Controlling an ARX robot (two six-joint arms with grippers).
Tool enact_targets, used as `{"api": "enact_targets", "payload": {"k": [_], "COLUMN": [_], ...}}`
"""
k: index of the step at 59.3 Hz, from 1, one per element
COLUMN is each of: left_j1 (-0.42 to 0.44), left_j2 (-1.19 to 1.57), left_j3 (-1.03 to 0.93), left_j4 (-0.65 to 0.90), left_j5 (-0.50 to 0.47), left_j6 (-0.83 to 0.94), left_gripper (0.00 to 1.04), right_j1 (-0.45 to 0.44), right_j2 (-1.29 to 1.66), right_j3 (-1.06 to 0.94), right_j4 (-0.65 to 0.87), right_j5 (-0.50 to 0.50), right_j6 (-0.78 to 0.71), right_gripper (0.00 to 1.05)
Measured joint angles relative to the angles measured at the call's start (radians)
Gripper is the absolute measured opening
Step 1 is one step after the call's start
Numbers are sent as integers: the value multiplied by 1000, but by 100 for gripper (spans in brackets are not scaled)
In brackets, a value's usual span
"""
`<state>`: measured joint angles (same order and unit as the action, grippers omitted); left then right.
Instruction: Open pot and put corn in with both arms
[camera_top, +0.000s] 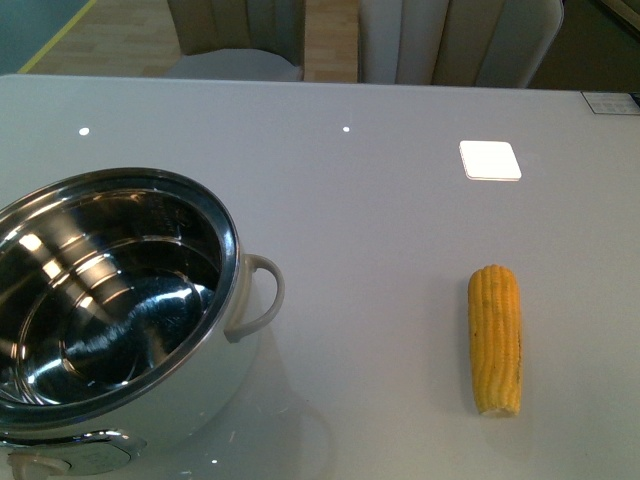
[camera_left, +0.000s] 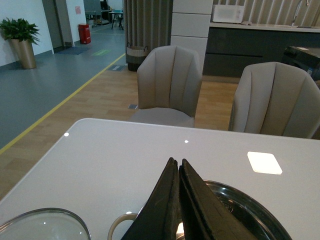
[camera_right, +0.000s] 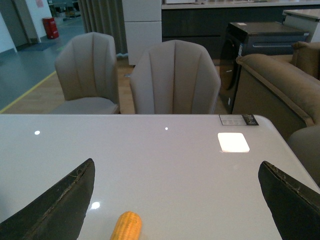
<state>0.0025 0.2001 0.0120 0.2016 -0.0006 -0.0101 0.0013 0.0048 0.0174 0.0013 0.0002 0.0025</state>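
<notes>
You had even, fairly bright indoor light from overhead. The glossy white table (camera_top: 380, 230) mirrored a square ceiling light as a blown-out patch (camera_top: 490, 160), plus a few pinpoint glints. The pot (camera_top: 228, 262) showed streaky glare and warped reflections on its steel inside. The corn (camera_top: 495, 340) cast only a faint, soft shadow. Your front view was slightly soft and grainy. Both wrist views kept the far room reasonably sharp.
</notes>
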Motion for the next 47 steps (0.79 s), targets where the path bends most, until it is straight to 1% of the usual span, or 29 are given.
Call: {"api": "enact_targets", "payload": {"k": [5,7,9,20,26,27,32,33,35,40,41,42,43,44,46,47], "left_j1": [0,0,0,0,0,0,0,0,0,0,0,0,0,0,0,0], "left_j2": [-39,-109,-157,-193,-194,-194,-194,-194,-194,-194,-194,-194,-194,-194,-195,-195], "left_j3": [0,0,0,0,0,0,0,0,0,0,0,0,0,0,0,0], "left_j4": [-41,-143,-186,-200,-200,-200,-200,-200,-200,-200,-200,-200,-200,-200,-201,-201], "left_j5": [0,1,0,0,0,0,0,0,0,0,0,0,0,0,0,0], "left_j6": [0,0,0,-1,0,0,0,0,0,0,0,0,0,0,3,2], "left_gripper": [3,3,3,4,25,27,43,45,52,75,79,84,87,93,99,99], "right_j1": [0,0,0,0,0,0,0,0,0,1,6,19,27,35,55,64], "right_j2": [0,0,0,0,0,0,0,0,0,5,24,73,118,185,267,292], "right_j3": [0,0,0,0,0,0,0,0,0,2,16,58,87,122,143,143], "right_j4": [0,0,0,0,0,0,0,0,0,-6,-53,-159,-227,-315,-389,-392], "right_j5": [0,0,0,0,0,0,0,0,0,6,25,60,83,92,103,109], "right_j6": [0,0,0,0,0,0,0,0,0,3,28,62,101,147,203,229], "right_gripper": [96,96,96,96,96,96,96,96,96,96,96,96,96,96,96,96]}}
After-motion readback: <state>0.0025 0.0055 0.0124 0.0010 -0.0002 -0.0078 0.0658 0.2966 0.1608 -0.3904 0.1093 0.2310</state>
